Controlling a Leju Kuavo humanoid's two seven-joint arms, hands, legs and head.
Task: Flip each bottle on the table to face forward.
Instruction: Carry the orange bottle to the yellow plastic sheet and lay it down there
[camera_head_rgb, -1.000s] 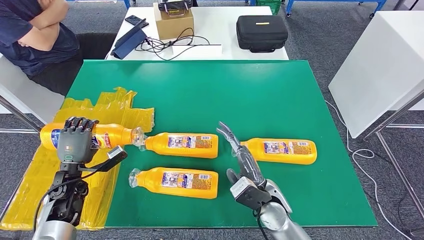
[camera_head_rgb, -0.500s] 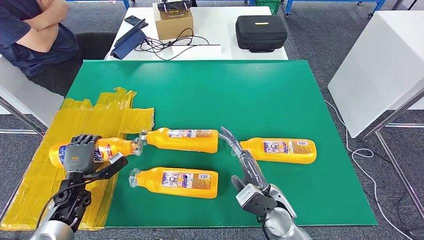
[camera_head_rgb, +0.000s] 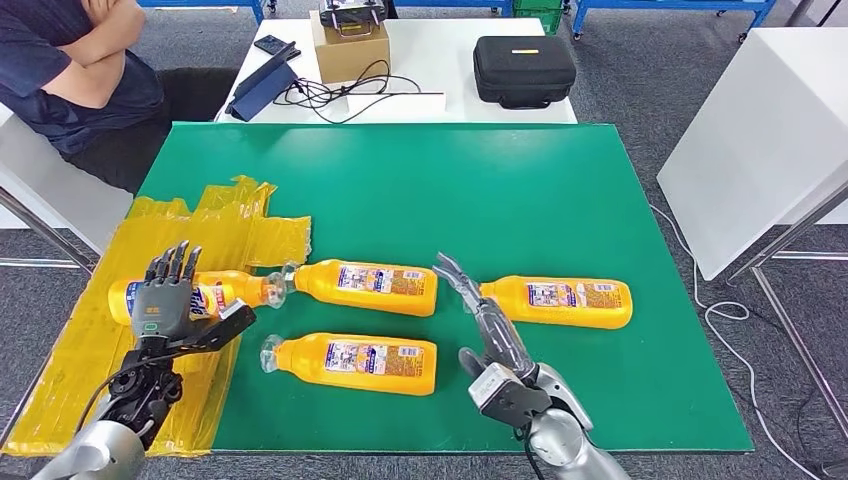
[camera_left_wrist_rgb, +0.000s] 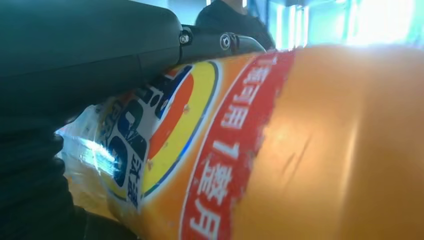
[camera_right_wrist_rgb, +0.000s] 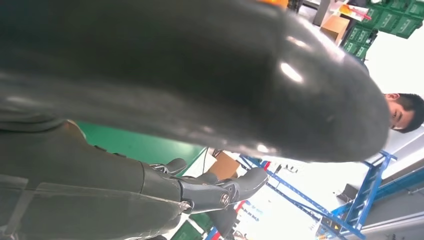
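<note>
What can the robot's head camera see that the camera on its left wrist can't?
Head view alone: the whole green table, three more orange bottles lying on it, the yellow plastic sheet, and the right hand with fingers spread. Left wrist view alone: a close look at the bottle's red and blue label. Both: the left hand on the leftmost bottle.

Your left hand (camera_left_wrist_rgb: 75, 55) is lying against the orange bottle (camera_left_wrist_rgb: 310, 150).
Its dark fingers are resting just above the bottle's red-and-blue label (camera_left_wrist_rgb: 165, 150).
</note>
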